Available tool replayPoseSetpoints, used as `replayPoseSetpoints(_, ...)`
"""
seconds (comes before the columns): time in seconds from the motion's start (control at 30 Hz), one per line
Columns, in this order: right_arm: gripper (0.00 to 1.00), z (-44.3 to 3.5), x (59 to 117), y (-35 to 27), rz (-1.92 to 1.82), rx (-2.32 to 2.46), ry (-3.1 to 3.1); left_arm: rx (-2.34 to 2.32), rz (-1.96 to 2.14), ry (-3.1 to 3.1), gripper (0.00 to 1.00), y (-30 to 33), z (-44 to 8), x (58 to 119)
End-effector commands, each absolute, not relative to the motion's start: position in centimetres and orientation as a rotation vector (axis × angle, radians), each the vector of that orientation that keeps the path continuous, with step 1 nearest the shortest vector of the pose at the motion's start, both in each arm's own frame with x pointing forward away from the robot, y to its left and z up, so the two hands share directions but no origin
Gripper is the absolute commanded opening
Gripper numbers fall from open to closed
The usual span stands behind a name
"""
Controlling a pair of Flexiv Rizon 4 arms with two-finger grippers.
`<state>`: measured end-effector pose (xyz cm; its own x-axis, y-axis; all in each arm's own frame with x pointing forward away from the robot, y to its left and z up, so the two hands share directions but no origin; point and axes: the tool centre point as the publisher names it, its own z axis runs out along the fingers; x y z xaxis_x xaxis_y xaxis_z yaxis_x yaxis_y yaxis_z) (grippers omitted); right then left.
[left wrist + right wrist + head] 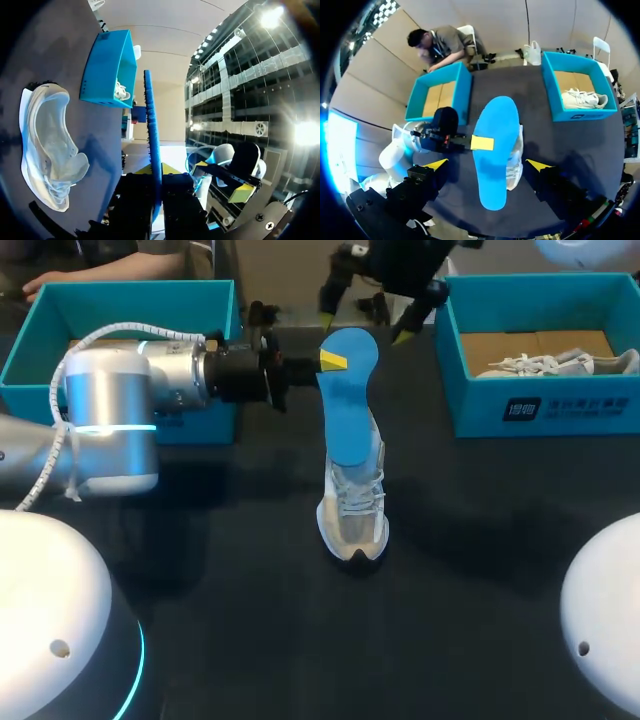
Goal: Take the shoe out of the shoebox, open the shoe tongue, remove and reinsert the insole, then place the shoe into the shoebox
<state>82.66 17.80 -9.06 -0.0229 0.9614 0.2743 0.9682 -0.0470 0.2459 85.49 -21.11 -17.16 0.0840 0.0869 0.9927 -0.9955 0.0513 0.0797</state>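
Note:
My left gripper is shut on the edge of a blue insole and holds it in the air above a white shoe. The shoe lies on the dark table at the middle. In the left wrist view the insole shows edge-on between my left gripper's fingers, with the shoe below and beside it. My right gripper hangs open above the far end of the insole, touching nothing. From the right wrist view, the insole covers most of the shoe, between the spread tips of my right gripper.
A teal shoebox at the back right holds another white shoe. A second teal shoebox stands at the back left, behind my left arm, with only its cardboard floor showing. The table's front half is bare dark cloth.

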Motion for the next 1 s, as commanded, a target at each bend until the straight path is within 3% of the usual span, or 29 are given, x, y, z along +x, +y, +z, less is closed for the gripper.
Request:
replayPoseSetpoints(0.03,1.00,-9.2,82.9,18.7,-0.294,-2.346,-2.274,1.148,1.155,-1.108,0.00,-21.1,-17.2,85.4)
replayPoseSetpoints(1.0,1.00,-10.2,82.6,18.6,-0.206,-2.361,-2.307,1.148,1.155,-1.108,0.00,-21.1,-17.2,85.4)
